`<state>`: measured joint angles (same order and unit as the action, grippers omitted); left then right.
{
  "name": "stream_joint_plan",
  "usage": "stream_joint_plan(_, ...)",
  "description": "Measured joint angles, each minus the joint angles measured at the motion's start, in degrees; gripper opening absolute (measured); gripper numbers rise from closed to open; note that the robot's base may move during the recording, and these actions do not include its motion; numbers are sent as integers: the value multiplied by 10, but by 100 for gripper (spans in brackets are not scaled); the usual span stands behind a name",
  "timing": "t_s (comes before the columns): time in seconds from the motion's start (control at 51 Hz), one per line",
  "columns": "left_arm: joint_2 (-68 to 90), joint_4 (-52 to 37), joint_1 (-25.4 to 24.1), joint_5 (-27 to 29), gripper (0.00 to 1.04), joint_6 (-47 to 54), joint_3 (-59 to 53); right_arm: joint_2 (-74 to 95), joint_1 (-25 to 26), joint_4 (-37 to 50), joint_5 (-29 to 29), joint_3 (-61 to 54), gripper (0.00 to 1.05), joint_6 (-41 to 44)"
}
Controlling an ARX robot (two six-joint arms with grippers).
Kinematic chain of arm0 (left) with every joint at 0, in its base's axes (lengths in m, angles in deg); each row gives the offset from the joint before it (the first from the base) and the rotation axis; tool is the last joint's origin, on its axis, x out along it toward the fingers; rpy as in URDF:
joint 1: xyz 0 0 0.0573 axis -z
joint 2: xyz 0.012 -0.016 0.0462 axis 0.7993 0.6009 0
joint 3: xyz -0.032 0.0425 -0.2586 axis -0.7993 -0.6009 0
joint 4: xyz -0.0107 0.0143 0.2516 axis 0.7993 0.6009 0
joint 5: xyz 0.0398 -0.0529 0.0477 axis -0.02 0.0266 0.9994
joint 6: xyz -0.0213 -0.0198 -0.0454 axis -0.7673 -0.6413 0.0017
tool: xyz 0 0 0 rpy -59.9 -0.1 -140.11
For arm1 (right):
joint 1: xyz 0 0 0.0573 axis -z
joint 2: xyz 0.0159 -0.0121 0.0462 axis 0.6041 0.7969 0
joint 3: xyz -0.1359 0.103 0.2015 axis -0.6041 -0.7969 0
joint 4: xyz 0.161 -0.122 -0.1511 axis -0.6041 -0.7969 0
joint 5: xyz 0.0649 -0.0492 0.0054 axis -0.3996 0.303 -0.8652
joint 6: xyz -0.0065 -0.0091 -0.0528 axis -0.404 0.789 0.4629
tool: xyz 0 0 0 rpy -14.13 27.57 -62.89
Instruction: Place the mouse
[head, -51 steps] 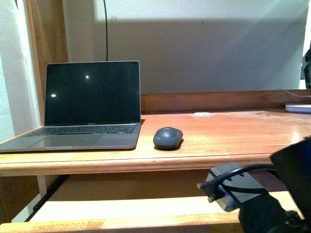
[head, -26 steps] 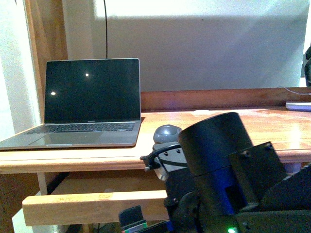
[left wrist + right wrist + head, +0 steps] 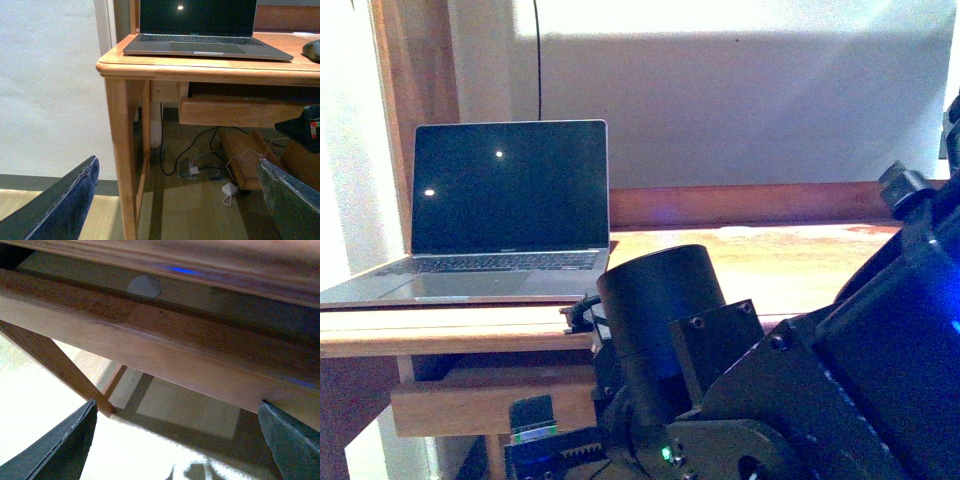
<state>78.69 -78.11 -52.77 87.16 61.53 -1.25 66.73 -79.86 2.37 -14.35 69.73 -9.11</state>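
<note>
While the mouse [image 3: 312, 49] sits right of the laptop [image 3: 200, 30], I judge placing done; both claws gape empty; next, finish closing the drawer.

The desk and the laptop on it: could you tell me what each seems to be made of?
The desk looks like varnished orange-brown wood, with visible grain and a soft sheen. The laptop seems to have a matte grey metal shell, possibly aluminium, and a glossy dark screen reflecting a light spot.
</note>
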Motion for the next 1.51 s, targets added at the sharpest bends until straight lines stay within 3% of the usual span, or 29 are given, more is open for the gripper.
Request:
stream_joint_plan(0.216, 0, 0, 0, 0, 97, 0, 0, 16, -7, 19, 18, 10, 97, -30)
stream_joint_plan(0.392, 0, 0, 0, 0, 97, 0, 0, -10, 12, 23, -17, -15, 97, -29)
stream_joint_plan(0.803, 0, 0, 0, -1, 97, 0, 0, -234, 223, 16, -137, -174, 97, 31)
stream_joint_plan(1.058, 0, 0, 0, -1, 97, 0, 0, -417, 392, -3, -255, -275, 97, 38)
stream_joint_plan(1.293, 0, 0, 0, -1, 97, 0, 0, -601, 496, 12, -251, -416, 97, -7)
stream_joint_plan(1.391, 0, 0, 0, -1, 97, 0, 0, -615, 499, 11, -254, -420, 97, -13)
stream_joint_plan(1.509, 0, 0, 0, -1, 97, 0, 0, -624, 483, 70, -156, -455, 83, 29)
